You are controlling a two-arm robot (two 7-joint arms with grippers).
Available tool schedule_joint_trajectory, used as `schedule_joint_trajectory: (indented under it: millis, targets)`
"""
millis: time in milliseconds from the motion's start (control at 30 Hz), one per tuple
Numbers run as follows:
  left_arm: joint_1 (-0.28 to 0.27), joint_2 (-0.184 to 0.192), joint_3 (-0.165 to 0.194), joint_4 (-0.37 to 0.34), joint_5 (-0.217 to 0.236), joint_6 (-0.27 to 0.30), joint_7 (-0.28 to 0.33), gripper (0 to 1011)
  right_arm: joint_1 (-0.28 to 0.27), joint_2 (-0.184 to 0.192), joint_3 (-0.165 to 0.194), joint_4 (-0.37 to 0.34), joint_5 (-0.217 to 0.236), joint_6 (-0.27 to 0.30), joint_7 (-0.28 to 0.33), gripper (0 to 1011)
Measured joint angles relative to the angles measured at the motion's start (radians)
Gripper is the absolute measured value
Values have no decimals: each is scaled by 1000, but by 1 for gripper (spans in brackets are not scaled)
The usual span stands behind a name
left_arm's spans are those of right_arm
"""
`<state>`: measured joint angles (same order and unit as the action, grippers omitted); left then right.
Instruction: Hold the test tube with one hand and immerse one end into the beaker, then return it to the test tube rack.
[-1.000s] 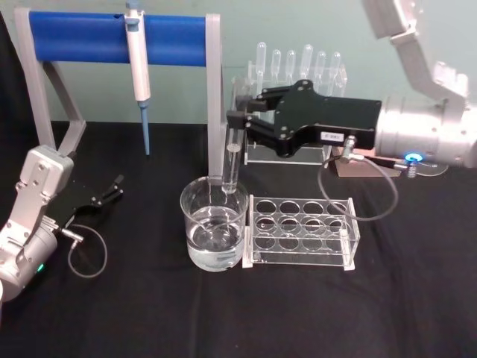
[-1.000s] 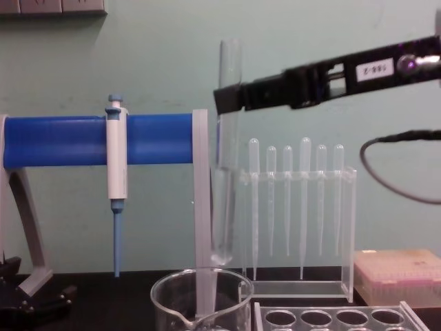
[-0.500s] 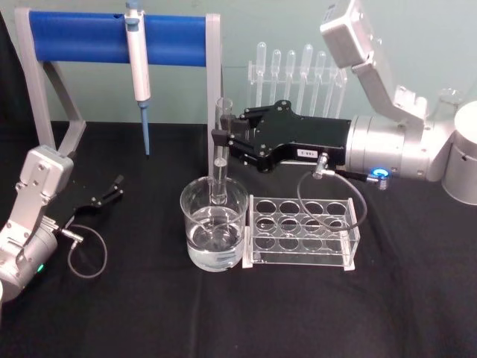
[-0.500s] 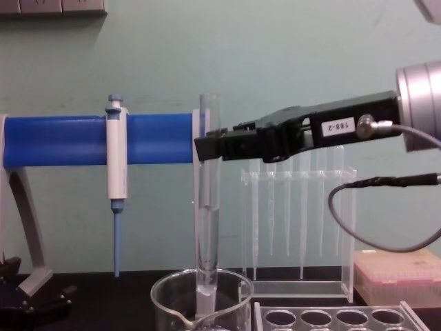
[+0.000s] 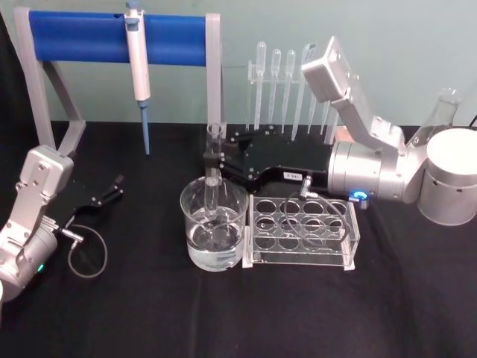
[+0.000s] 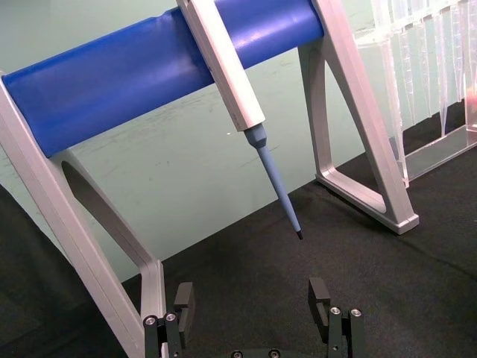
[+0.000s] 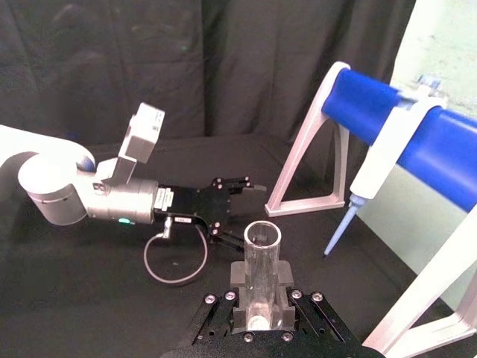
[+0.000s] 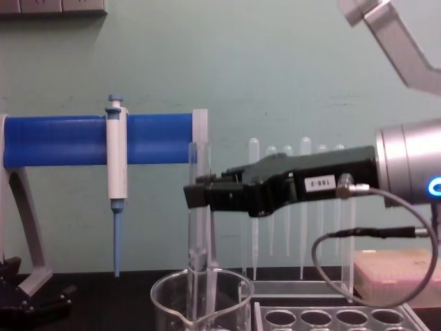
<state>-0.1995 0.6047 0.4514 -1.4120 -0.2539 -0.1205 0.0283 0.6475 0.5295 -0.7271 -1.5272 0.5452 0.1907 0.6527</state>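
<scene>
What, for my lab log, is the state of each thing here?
beaker: upright, part-filled with clear liquid
test tube: upright, lower end inside the beaker
right gripper: fingers shut on the test tube
left gripper: fingers open, holding nothing
test tube rack: standing beside the beaker
pipette: hanging on the blue bar

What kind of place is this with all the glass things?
Most likely a science lab bench. The right gripper holds a glass test tube in a beaker, beside a clear tube rack, with pipettes standing behind. The left gripper rests open at the left.
</scene>
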Motion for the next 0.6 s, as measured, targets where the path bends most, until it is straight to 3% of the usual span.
schedule_joint_trajectory:
  millis: [600]
  targets:
    - [0, 0, 0, 0, 0, 0, 0, 1000, -45, -18, 9, 43, -57, -27, 17, 242]
